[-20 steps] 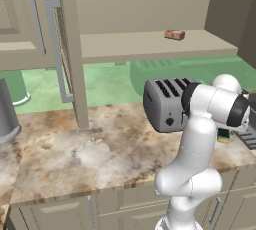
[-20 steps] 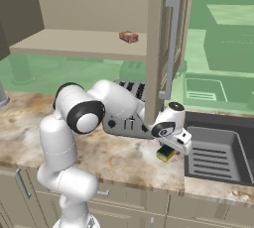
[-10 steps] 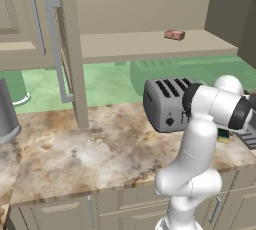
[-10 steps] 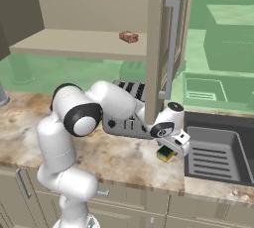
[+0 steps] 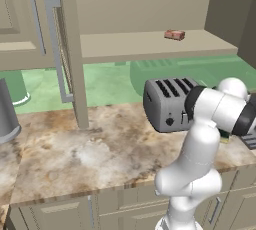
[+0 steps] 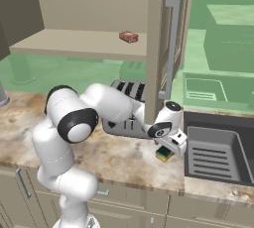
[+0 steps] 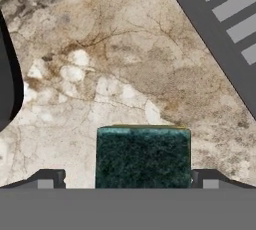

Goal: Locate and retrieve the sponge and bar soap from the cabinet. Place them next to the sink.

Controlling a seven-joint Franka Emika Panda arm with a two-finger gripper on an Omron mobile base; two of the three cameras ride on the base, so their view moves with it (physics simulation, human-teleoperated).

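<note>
The hand (image 6: 167, 148) is open over the sponge (image 7: 143, 157) on the table (image 6: 119, 157) beside the sink (image 6: 218, 147), so it seems ready to fetch the bar soap (image 6: 128, 36) from the cabinet (image 6: 74, 43) shelf

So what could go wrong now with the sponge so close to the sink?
1. The sponge sits loose on the counter below the open gripper fingers, near the sink rim; pushed too far over, it might tip into the basin.
2. The bar soap lies on the cabinet shelf; the arm, lifting, might bump the toaster.
</note>
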